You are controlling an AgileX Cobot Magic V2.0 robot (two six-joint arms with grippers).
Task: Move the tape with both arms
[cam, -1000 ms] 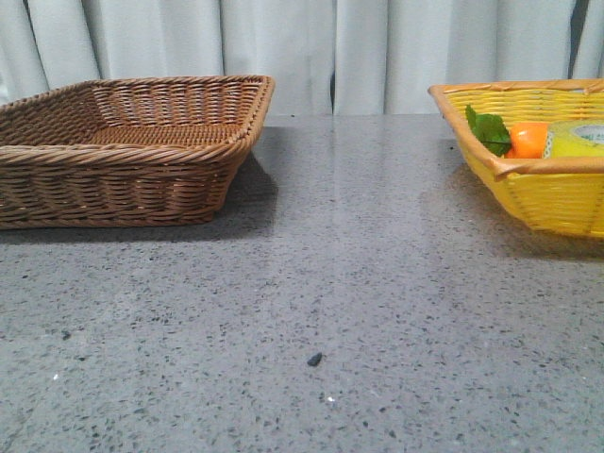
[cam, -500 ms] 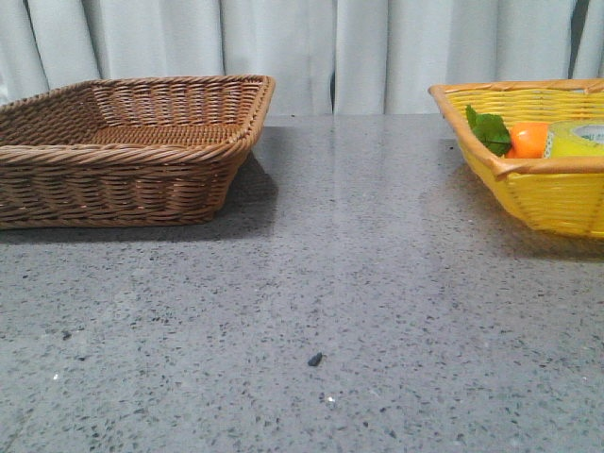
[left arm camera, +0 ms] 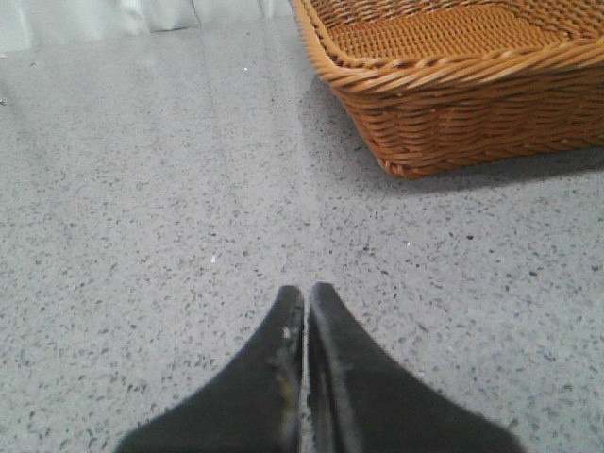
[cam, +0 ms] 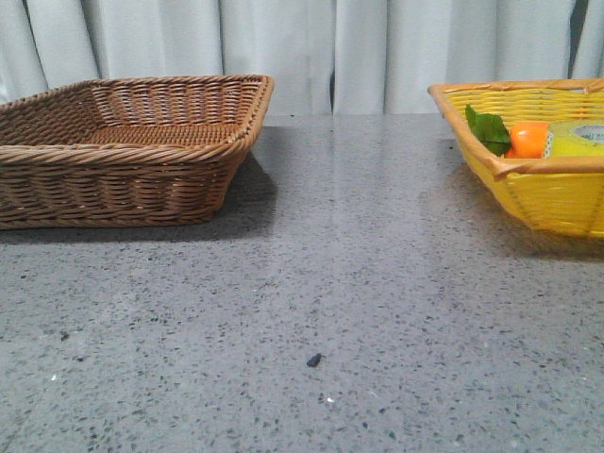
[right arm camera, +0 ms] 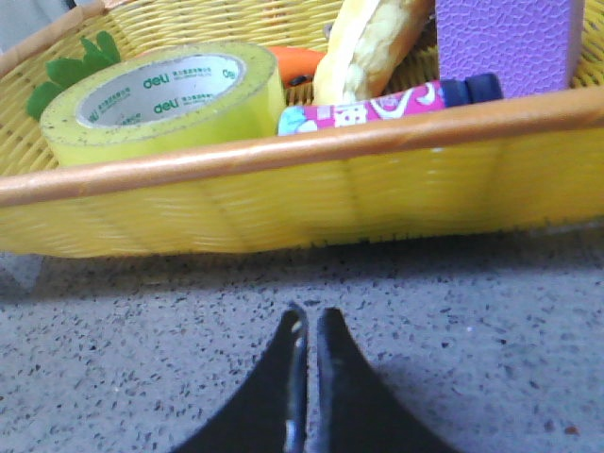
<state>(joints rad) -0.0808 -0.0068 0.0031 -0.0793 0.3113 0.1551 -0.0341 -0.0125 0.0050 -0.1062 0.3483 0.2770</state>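
The yellow tape roll (right arm camera: pixel 160 99), with a white core printed "deli", lies flat in the yellow basket (right arm camera: pixel 283 156); in the front view the tape (cam: pixel 578 139) shows over the basket rim (cam: pixel 543 165) at the right edge. My right gripper (right arm camera: pixel 308 316) is shut and empty, low over the grey table just outside the basket's near wall. My left gripper (left arm camera: pixel 307 293) is shut and empty over bare table, short of the brown wicker basket (left arm camera: pixel 453 85). Neither arm shows in the front view.
The brown wicker basket (cam: pixel 123 151) stands at the back left, nothing visible inside. The yellow basket also holds an orange carrot with green leaves (cam: pixel 527 139), a yellow corn-like item (right arm camera: pixel 368 47), a purple block (right arm camera: pixel 505 42) and a pink tube (right arm camera: pixel 377 109).
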